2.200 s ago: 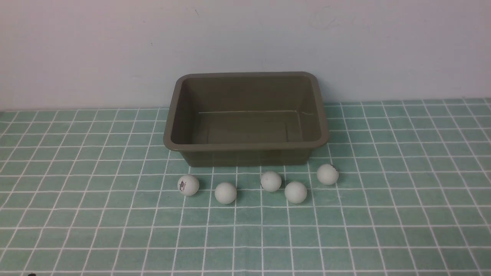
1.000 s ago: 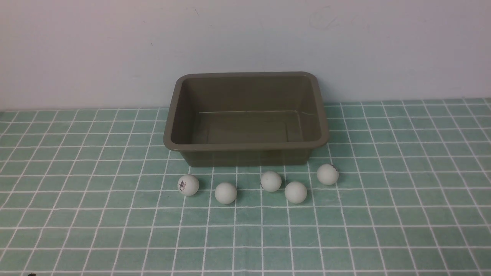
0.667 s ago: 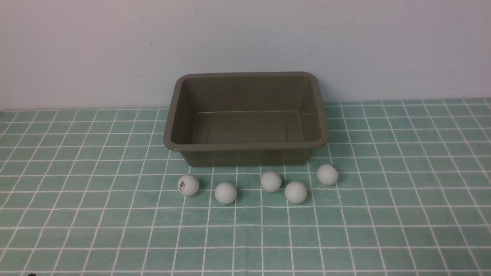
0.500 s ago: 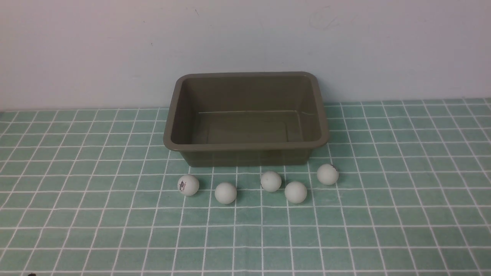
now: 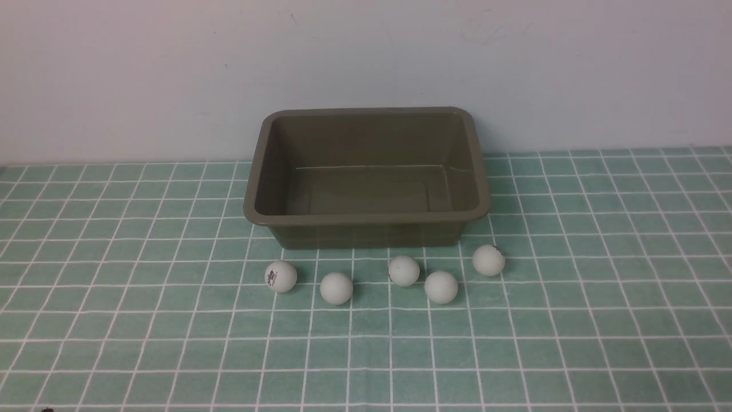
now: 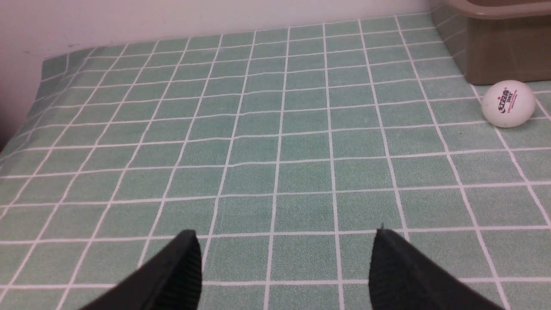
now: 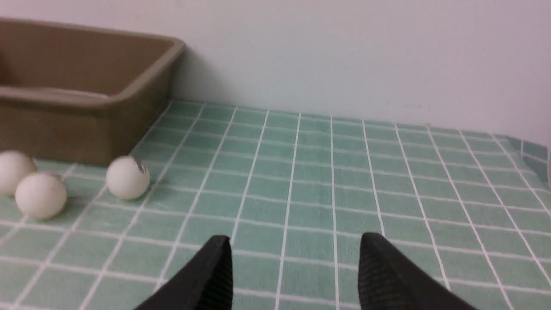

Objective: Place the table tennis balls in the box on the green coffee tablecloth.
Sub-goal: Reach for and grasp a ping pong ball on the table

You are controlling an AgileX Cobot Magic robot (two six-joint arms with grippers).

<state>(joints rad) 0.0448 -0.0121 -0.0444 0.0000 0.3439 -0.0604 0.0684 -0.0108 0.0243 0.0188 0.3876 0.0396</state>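
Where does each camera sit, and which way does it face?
Front view: between the arms, facing the box with five balls before it; no arm shows.
Left wrist view: low over the cloth, facing the printed ball; open left gripper shows.
Right wrist view: facing three balls; part-open right gripper shows.
Shared: the box, in all three.

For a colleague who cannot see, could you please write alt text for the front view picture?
Five white table tennis balls lie in a loose row on a green tablecloth with a white grid. They lie just in front of an empty olive-brown plastic box. The box stands close to a plain pale wall.
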